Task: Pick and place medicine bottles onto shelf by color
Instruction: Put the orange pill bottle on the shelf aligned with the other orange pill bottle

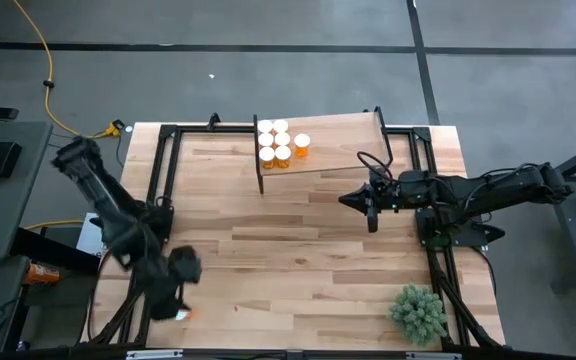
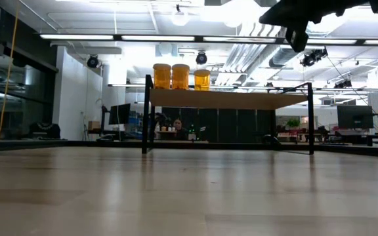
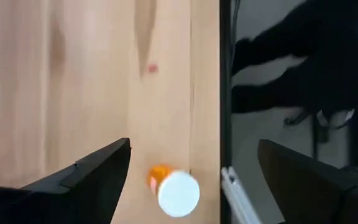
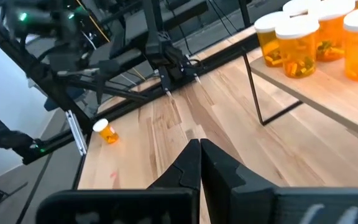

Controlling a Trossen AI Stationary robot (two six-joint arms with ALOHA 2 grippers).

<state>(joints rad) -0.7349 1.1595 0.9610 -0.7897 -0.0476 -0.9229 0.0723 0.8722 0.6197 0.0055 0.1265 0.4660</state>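
Medicine bottles (image 1: pixel 281 145) crowd the shelf (image 1: pixel 338 145) at twelve o'clock, so my left gripper (image 3: pixel 191 171) spreads its fingers over the stray bottle (image 3: pixel 173 190) at seven o'clock on the tabletop (image 1: pixel 298 250), while my right gripper (image 1: pixel 371 222) waits pressed shut.

From above, my left gripper (image 1: pixel 180 290) nearly covers the lone bottle (image 1: pixel 184 313). Low down, the right gripper (image 2: pixel 296 36) is cut off at top, and shelf (image 2: pixel 228 99) bottles (image 2: pixel 180 77) overlap uncountably.
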